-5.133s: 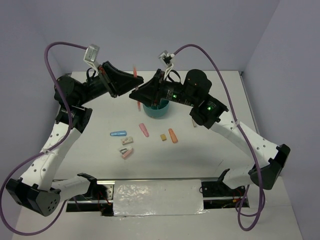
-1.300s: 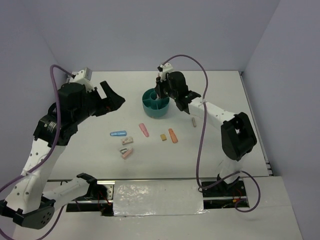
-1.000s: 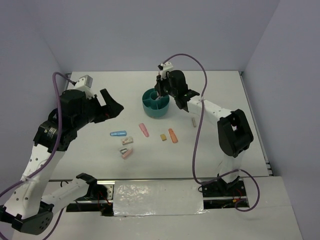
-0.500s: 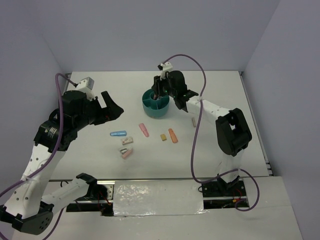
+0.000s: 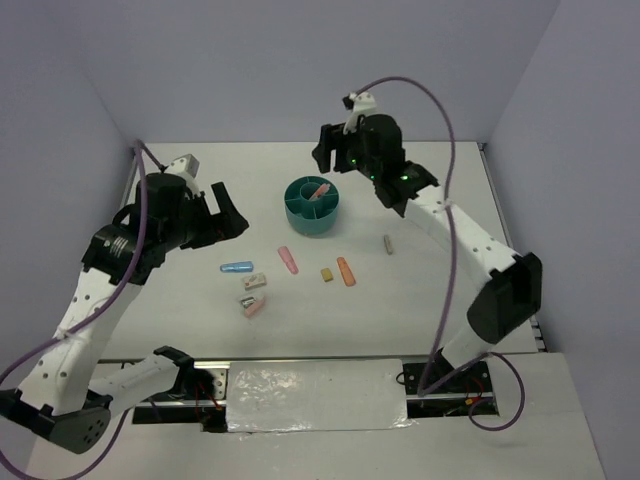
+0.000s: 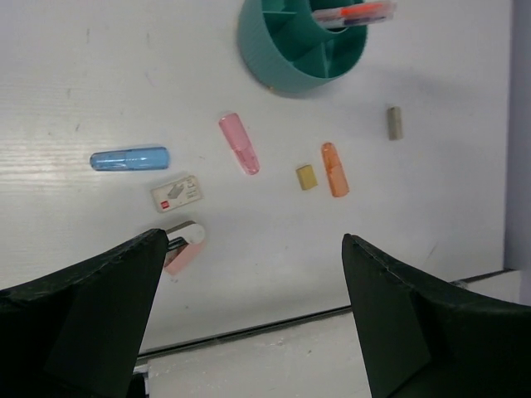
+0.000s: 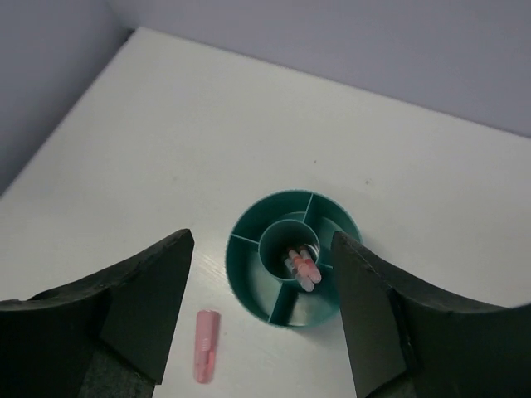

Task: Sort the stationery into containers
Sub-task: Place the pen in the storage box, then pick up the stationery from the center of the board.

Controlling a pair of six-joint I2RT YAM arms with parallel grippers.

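Both grippers stand open and empty. In the overhead view the right gripper (image 5: 323, 150) hangs at upper centre, just above and to the right of the round teal plastic tub (image 5: 310, 226). Its white arm rises from the lower right edge of the table, runs up and leftward in a long diagonal and bends at the wrist, so the black fingers point down and to the left. In the right wrist view the right gripper (image 7: 261, 237) has its jaws spread wide, and the tub (image 7: 246, 275) lies between them, well below. Thin pink pens (image 7: 303, 267) stand in the tub's round middle compartment, leaning to the lower right.

The left gripper (image 5: 226, 222) sits at middle left, with its arm climbing from the lower left corner and folding at the elbow so the fingers aim right. Its wrist view shows the left gripper (image 6: 253, 240) parted above the loose pieces (none is touched). In that view the tub (image 6: 282, 60) is at top centre, with the pens (image 6: 357, 12) poking over its rim. Below lie:
- a light-blue capsule-shaped piece (image 6: 129, 158) at left
- a pink capsule (image 6: 239, 143)
- an orange capsule (image 6: 334, 168)
- a small tan block (image 6: 306, 177) between those two
- a grey block (image 6: 395, 123) at right
- a white block with a red mark (image 6: 177, 192)
- a pink-white block (image 6: 184, 249) near the left finger
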